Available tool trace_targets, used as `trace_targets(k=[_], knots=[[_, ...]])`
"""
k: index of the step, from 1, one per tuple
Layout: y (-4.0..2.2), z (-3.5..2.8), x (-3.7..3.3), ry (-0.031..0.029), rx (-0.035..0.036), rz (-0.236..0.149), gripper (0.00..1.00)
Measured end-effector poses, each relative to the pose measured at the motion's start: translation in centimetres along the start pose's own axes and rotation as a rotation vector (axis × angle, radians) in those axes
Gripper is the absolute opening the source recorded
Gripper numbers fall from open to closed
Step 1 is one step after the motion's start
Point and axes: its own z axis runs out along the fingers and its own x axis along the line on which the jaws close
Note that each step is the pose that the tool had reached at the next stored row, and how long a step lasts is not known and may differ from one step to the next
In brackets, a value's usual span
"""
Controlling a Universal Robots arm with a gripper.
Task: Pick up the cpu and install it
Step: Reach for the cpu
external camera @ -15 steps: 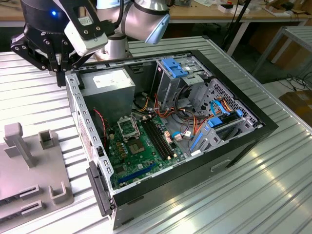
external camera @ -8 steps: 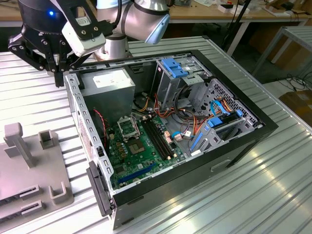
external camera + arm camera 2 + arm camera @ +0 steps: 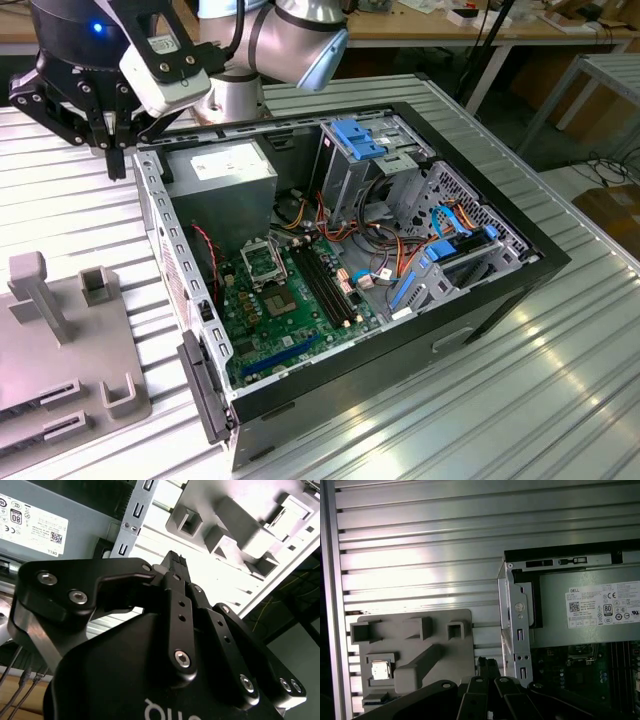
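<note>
Our gripper (image 3: 488, 663) hangs with its fingers drawn together and nothing between them. It sits above the ribbed metal table (image 3: 420, 540), just outside the wall of the open computer case (image 3: 512, 605). Past it, in the first wrist view, we see the cpu (image 3: 380, 670) lying flat in a square pocket of the grey holder plate (image 3: 452, 650), apart from the fingers. Farther off, inside the case, sit the grey power supply (image 3: 585, 610) and the green board (image 3: 290, 310) with its socket frame (image 3: 262, 262).

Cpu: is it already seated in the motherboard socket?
No, in the first wrist view the cpu lies in a pocket of the grey fixture plate, outside the computer case.
</note>
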Motion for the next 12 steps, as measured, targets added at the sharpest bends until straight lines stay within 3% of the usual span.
trace_targets(k=[12], knots=[[-0.05,0.08,0.62,0.0035,0.0002,0.000,0.11]])
